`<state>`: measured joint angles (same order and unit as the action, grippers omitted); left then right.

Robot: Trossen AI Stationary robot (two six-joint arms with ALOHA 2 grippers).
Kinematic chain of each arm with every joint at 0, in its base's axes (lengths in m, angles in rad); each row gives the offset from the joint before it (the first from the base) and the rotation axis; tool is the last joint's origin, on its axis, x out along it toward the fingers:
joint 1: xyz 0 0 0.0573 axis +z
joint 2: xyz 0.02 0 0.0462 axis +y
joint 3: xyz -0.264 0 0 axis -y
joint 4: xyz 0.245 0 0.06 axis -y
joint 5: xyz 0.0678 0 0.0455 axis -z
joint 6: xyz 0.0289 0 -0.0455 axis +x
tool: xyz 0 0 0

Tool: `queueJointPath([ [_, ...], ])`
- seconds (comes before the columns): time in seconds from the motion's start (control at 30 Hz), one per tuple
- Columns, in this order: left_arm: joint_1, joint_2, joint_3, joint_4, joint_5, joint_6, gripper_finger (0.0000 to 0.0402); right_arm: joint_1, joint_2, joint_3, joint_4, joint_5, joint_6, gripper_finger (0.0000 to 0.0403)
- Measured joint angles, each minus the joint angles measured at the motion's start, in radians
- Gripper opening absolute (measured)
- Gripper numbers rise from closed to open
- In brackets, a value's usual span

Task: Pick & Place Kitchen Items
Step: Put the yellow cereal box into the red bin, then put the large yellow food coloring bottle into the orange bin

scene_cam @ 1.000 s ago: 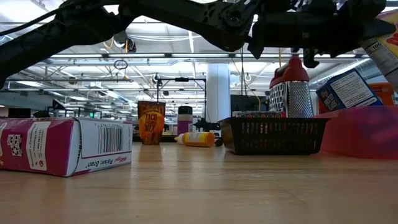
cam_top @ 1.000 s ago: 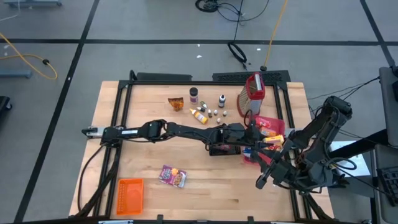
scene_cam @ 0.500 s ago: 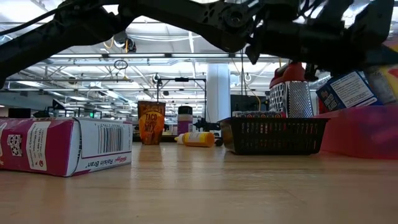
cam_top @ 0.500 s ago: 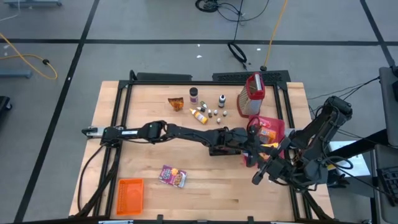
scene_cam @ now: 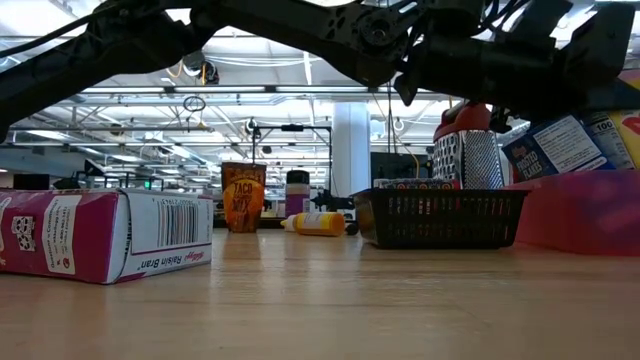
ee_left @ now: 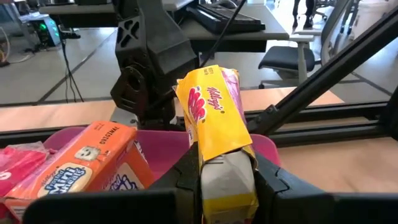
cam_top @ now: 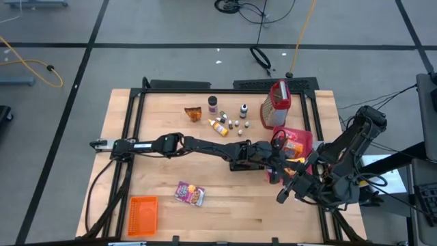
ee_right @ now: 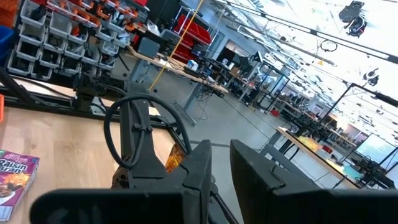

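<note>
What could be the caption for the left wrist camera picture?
The left gripper holds a yellow Kellogg's box over the pink bin, beside an orange box.

Yellow Kellogg's box (ee_left: 214,130): upright, slightly tilted, clamped betw. left gripper (ee_left: 227,180) fingers, over the pink tray at ~3 o'clock of the table. Orange snack box (ee_left: 74,165) lies tilted inside that tray, just beside it; blue box (scene_cam: 548,147) there too, leaning. Purple Raisin Bran box (cam_top: 190,193) flat at ~6 o'clock, well apart from the rest. Toward 12 o'clock: orange taco packet (cam_top: 194,113) upright, dark-capped jar (cam_top: 212,104), yellow bottle (cam_top: 218,126) on its side, and several tiny bottles (cam_top: 239,121) standing near each other.
</note>
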<state>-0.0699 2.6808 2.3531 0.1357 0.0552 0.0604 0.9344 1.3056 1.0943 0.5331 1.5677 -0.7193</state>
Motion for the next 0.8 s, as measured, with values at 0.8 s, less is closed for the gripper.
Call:
queueJointPath([
  [0.8, -0.012, 0.000, 0.003, 0.030, -0.029, 0.010, 0.0214, 0.000, 0.000, 0.000, 0.000, 0.001, 0.005, 0.0055],
])
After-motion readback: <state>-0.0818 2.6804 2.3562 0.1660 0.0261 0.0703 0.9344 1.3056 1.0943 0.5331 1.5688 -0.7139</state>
